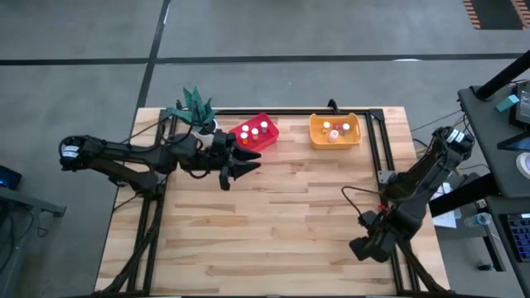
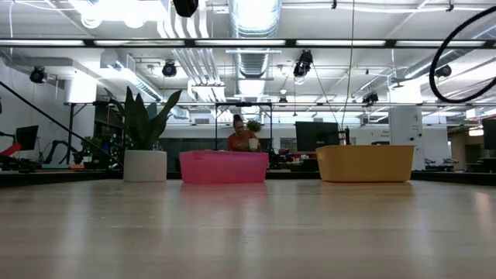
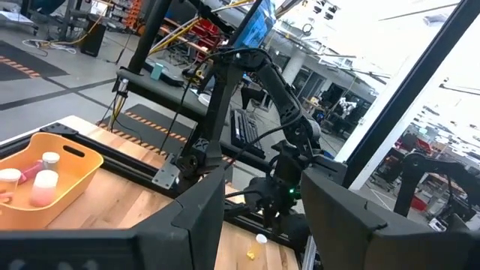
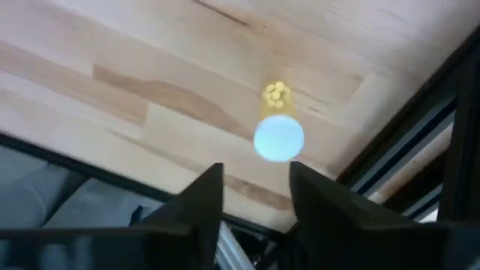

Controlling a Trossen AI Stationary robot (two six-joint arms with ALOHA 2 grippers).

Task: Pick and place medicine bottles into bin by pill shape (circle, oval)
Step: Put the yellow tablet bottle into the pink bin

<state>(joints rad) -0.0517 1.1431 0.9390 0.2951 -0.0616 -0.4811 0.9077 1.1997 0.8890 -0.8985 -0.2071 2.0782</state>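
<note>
So here's the setup: wooden worktop with two bins along its far edge, a red bin toward the middle and a yellow bin just to the right of it. Both have medicine bottles in them, white caps showing: a few in the red one and a few in the yellow one. From the left wrist view you can make out pinkish bodies on the ones in the yellow bin. There's a white plant pot with a spiky green plant at the far edge, just left of the red bin.

The left tool hovers right by the near side of the red bin, fingers spread apart with nothing between them.

The right tool is down at the near right corner of the worktop, close to the right edge and the black frame rail. In its wrist view there's one more medicine bottle lying on the wood just ahead of its fingers, white cap facing the camera with a small yellow blob right beside it. The fingers stand apart and aren't touching the bottle.

In the low view a person shows well behind the bins.
</note>
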